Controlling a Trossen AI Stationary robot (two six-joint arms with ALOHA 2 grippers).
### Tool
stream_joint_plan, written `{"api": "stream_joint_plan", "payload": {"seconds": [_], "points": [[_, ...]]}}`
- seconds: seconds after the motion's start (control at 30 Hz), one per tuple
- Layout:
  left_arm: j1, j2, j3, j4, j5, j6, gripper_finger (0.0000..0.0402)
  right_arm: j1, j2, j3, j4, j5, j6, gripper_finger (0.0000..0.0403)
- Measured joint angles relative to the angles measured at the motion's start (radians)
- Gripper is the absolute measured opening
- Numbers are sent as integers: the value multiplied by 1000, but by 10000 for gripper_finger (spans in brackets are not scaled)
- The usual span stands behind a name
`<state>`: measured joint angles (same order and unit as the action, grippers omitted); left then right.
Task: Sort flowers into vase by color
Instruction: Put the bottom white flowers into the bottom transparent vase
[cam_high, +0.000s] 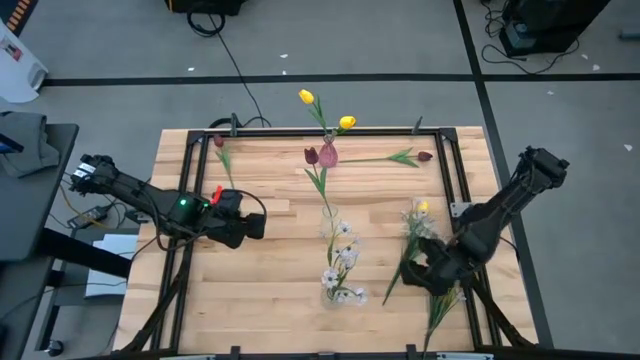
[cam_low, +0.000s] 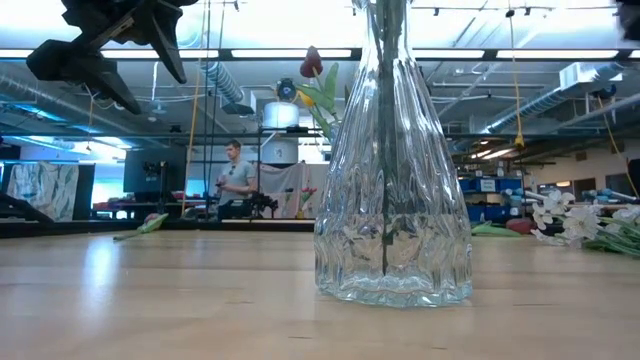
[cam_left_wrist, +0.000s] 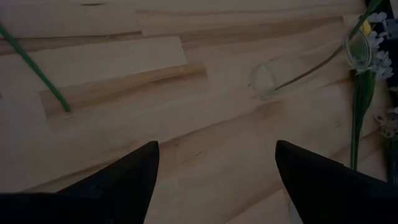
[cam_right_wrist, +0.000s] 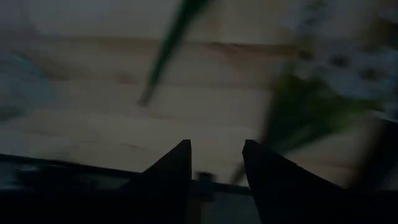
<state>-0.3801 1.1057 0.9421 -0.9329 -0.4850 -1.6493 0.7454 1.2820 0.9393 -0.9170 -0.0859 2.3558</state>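
Two clear glass vases stand mid-table: one (cam_high: 330, 222) holds a green stem, the nearer one (cam_high: 337, 290) (cam_low: 392, 200) holds white blossoms. Yellow tulips (cam_high: 306, 97) stand in a pink vase and maroon tulips (cam_high: 312, 155) lie along the far edge. A heap of white sprays with one yellow bloom (cam_high: 420, 228) lies at the right. My left gripper (cam_high: 262, 226) (cam_left_wrist: 217, 168) hovers open above bare wood, left of the vases. My right gripper (cam_high: 418, 272) (cam_right_wrist: 214, 162) hangs over the near end of the heap, its fingers apart with nothing plainly between them.
A black metal frame (cam_high: 452, 170) runs around the table top. A lone maroon tulip (cam_high: 219, 142) lies at the far left, and another (cam_high: 424, 156) at the far right. Bare wood (cam_high: 250, 290) lies near the front left. A person sits in the room beyond.
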Motion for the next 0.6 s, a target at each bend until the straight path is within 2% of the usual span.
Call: {"api": "stream_joint_plan", "payload": {"seconds": [0.13, 0.33, 0.47, 0.6], "points": [[0, 0, 0, 0, 0, 0, 325, 59, 72, 73, -107, -70, 9, 158], [0, 0, 0, 0, 21, 0, 325, 110, 203, 114, -86, -161, 32, 158], [0, 0, 0, 1, 59, 0, 325, 129, 295, 153, -88, -297, 70, 158], [0, 0, 0, 1, 89, 0, 325, 135, 382, 229, -89, -331, 78, 158]]}}
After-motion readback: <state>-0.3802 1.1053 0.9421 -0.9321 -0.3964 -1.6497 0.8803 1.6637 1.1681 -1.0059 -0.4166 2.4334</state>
